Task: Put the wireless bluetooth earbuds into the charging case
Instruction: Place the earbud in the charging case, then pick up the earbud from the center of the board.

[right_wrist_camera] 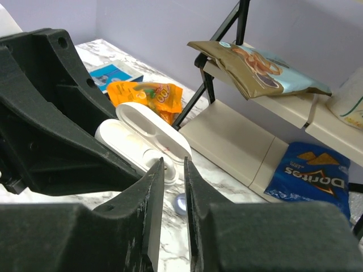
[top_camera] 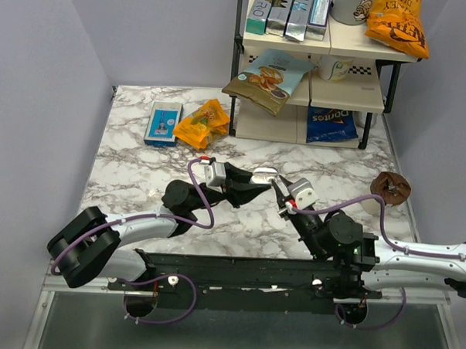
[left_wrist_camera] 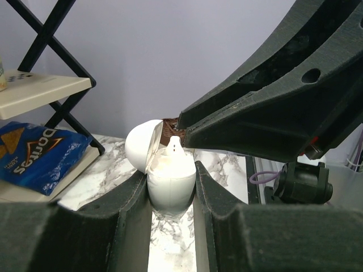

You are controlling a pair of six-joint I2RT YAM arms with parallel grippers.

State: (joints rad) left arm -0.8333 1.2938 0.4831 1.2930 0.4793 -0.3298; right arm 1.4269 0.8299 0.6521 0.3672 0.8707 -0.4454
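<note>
Left jaws: clamped tight on the base of the white charging case point(left_wrist_camera: 170, 184), one finger on each side. The case is in midair between the two arms. Its lid point(left_wrist_camera: 142, 146) is hinged open, off to the left in the left wrist view. The case is held well above the bench, not resting on it.

One white earbud point(left_wrist_camera: 174, 148) sits in the case with its tip poking up past the rim.

Right jaws: cracked open a little, narrow gap, nothing held. The tips are just above the case mouth, right by the earbud tip; can't tell if they touch. Through the gap in the right wrist view, a small bluish round thing point(right_wrist_camera: 180, 204) lies on the bench; too blurred to identify.

Farther back: a brown round item point(top_camera: 390, 187) near the right edge, and a blue box point(top_camera: 162, 123) and orange packet point(top_camera: 203, 124) at far left. At the back is a shelf rack point(top_camera: 268, 123) with a Doritos bag point(top_camera: 331, 123) on the bottom shelf and a brown-and-blue snack bag point(top_camera: 270, 76) above.
</note>
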